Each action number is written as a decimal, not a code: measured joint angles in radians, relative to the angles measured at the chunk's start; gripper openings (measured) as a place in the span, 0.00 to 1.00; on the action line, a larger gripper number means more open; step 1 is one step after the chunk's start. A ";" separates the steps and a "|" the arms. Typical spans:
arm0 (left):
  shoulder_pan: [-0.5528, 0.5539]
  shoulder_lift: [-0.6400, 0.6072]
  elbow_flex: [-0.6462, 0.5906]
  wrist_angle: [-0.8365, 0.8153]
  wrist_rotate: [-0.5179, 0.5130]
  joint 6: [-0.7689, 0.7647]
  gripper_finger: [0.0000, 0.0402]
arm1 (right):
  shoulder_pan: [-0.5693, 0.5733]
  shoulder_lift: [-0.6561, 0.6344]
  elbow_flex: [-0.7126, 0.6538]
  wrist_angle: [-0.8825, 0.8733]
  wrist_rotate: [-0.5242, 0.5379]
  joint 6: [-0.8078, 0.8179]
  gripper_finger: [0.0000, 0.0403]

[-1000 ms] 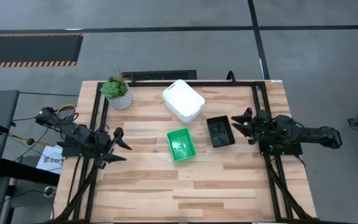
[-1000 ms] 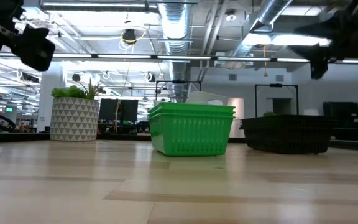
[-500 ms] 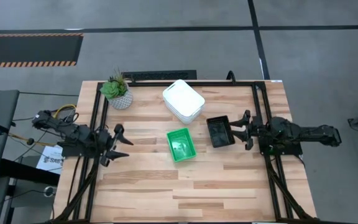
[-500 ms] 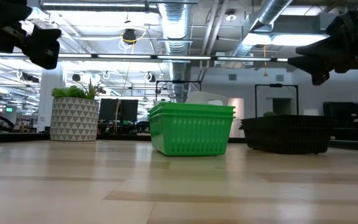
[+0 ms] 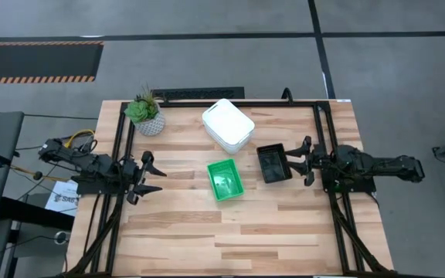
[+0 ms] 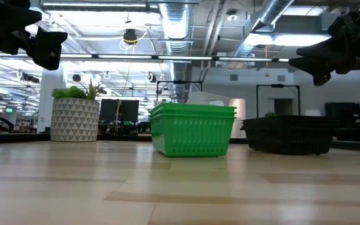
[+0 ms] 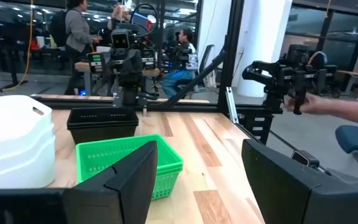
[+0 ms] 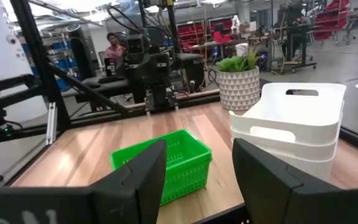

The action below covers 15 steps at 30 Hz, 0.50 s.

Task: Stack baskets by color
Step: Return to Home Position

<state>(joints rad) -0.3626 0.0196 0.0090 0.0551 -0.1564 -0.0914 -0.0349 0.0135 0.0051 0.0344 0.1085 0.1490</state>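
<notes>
Baskets are sitting on the wooden table (image 5: 184, 232) in three color stacks: the green stack (image 5: 224, 180) in the middle, the white stack (image 5: 228, 124) farther back near the potted plant (image 5: 145, 114), and the black stack (image 5: 273, 164) just right of the green. The left gripper (image 5: 151, 173) is hovering over the left edge, fingers spread wide. The right gripper (image 5: 298, 161) is hanging just beside the black stack, also spread apart and empty.

Own fingers (image 8: 135, 182) apart, green baskets (image 8: 186, 158) seemingly nested, stacked white baskets (image 8: 291, 130) beside, potted plant (image 8: 240, 84) behind
</notes>
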 joint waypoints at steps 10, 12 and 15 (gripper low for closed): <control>0.000 0.000 -0.001 0.000 0.002 0.000 0.56 | 0.000 0.000 -0.001 0.002 0.000 0.000 0.51; 0.000 0.000 -0.001 0.000 0.002 0.000 0.56 | 0.000 0.000 -0.001 0.002 0.000 0.000 0.52; 0.000 0.000 -0.002 0.001 0.002 -0.001 0.56 | 0.000 0.000 -0.001 0.002 0.000 0.000 0.52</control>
<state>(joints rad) -0.3630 0.0196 0.0074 0.0559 -0.1543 -0.0921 -0.0349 0.0135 0.0044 0.0364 0.1089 0.1493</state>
